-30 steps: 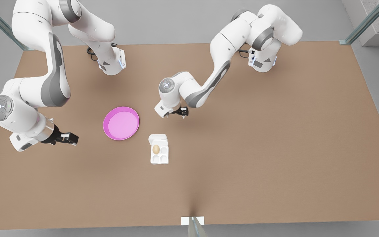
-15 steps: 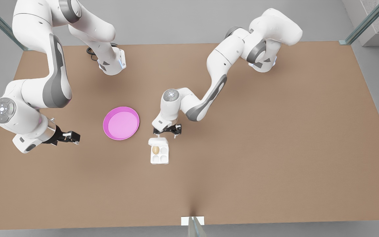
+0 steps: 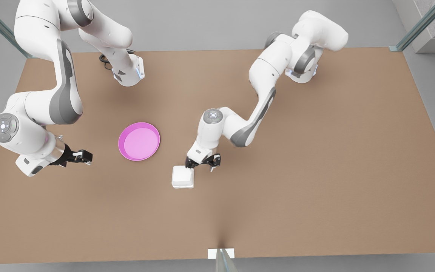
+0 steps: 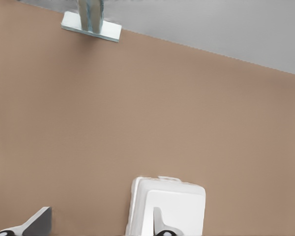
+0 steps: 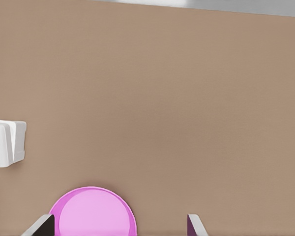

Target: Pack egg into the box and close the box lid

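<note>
Box point(image 3: 182, 177) sits mid-bench, lid point(image 4: 174, 206) down, probably light and thin-walled. Left gripper point(image 3: 202, 161), fingers spread, hovers at its edge; press gently on the lid panel. Right gripper point(image 3: 82, 156) waits near the plate point(image 3: 139, 141), fingers apart.

Left gripper point(image 3: 202, 163) is pointing downward near the table centre, fingers point(image 4: 37, 222) spread apart. Right gripper point(image 3: 82, 156) is waiting at the front view's left, angled sideways, fingers point(image 5: 194, 225) spread wide.

You see a matt brown surface point(image 3: 315, 170), a smooth white box lid point(image 3: 182, 176) and a glossy pink plate point(image 3: 139, 141).
</note>
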You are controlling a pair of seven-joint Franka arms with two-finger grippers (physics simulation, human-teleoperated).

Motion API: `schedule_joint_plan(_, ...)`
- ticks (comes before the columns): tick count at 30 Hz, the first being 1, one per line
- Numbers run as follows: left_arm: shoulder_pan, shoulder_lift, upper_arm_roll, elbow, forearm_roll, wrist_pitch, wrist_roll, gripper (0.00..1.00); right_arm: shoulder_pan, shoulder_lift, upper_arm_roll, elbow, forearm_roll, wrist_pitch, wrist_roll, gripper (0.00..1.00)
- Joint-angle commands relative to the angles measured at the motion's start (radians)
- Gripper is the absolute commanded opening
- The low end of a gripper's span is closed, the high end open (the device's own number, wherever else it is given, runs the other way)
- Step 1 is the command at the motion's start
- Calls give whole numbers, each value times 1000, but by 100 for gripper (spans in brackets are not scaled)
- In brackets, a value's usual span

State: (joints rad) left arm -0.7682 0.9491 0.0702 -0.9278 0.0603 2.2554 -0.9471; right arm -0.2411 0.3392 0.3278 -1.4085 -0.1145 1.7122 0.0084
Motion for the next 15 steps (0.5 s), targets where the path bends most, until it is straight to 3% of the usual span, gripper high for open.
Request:
schedule_joint_plan(1,92,-99,-3,-16,-68,-379,530,100,0,0,0,0,0,0,-28,100)
schedule_joint_plan(3,224,-194,-7,-55,-83,-565,735,100,-1,1,0,0,0,0,-28,100)
schedule_joint_plan(5,354,-345,-12,-206,-118,-645,875,100,0,0,0,2,0,0,-28,100)
schedule_joint_plan(6,434,-443,-50,-284,-151,-675,890,100,0,-5,0,2,0,-2,-28,100)
schedule_joint_plan(9,483,-880,-53,-649,-132,-688,887,100,2,-20,11,16,-2,-23,-28,100)
schedule_joint_plan(10,481,-932,-58,-697,-73,-677,887,100,2,-29,13,16,0,-25,-30,100)
schedule_joint_plan(15,460,-914,-86,-688,-30,-682,869,100,2,-31,11,16,0,-39,-35,100)
